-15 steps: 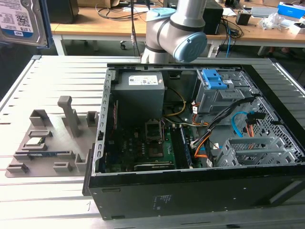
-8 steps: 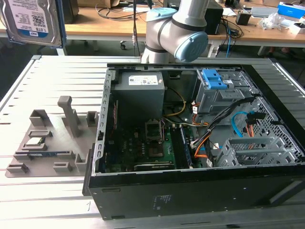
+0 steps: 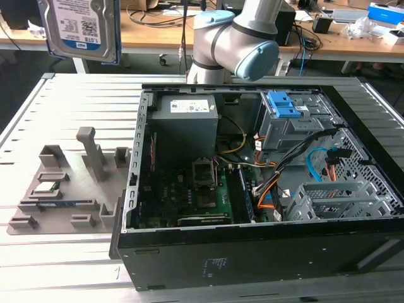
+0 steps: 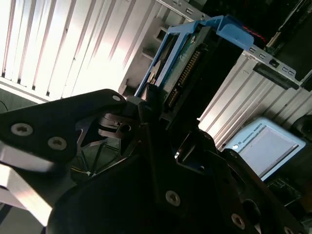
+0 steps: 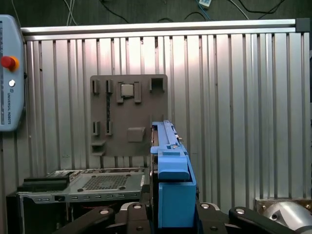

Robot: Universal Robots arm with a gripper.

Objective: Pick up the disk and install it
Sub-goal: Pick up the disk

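Exterior view shows the disk (image 3: 82, 28) held high, well clear of the tray (image 3: 72, 167) and not yet in the case (image 3: 252, 259). In the second wrist view the gripper (image 4: 146, 100) seems pinched on its edge. Pickup looks done; installing remains.

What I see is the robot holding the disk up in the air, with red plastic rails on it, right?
No: the disk has blue rails, not red; both wrist views show it. The pincer does hold it up in the air.
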